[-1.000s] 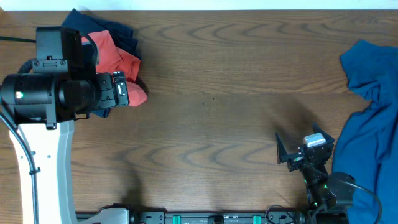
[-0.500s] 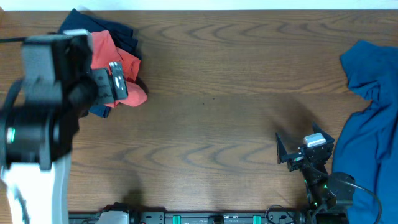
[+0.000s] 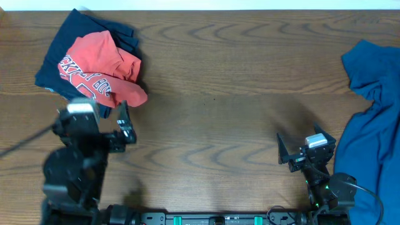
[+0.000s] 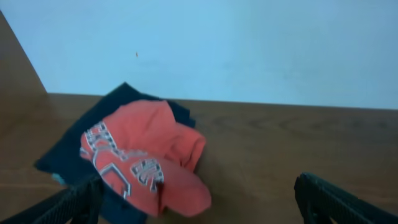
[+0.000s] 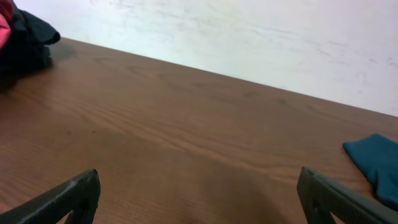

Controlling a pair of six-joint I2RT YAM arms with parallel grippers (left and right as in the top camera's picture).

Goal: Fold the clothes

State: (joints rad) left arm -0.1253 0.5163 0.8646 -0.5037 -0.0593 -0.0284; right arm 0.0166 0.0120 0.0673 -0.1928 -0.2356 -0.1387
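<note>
The clothes lie in two places. A crumpled coral-red T-shirt (image 3: 100, 65) with white lettering rests on a dark navy garment (image 3: 56, 59) at the back left. A brighter blue garment (image 3: 375, 119) is spread along the right edge. My left gripper (image 3: 94, 119) hovers open just in front of the coral pile, touching nothing. In the left wrist view the coral T-shirt (image 4: 146, 155) and the navy garment (image 4: 65, 158) sit beyond the wide-apart fingers (image 4: 81, 202). My right gripper (image 3: 301, 142) is open over bare wood, left of the blue garment.
The wooden table (image 3: 212, 94) stretches between the two piles. A pale wall (image 5: 249, 37) stands behind its far edge. In the right wrist view a corner of the blue garment (image 5: 376, 165) shows at right and the navy garment (image 5: 25, 37) at far left.
My left arm has drawn back from above the coral pile toward the near edge, uncovering the T-shirt. The right arm has not moved.
</note>
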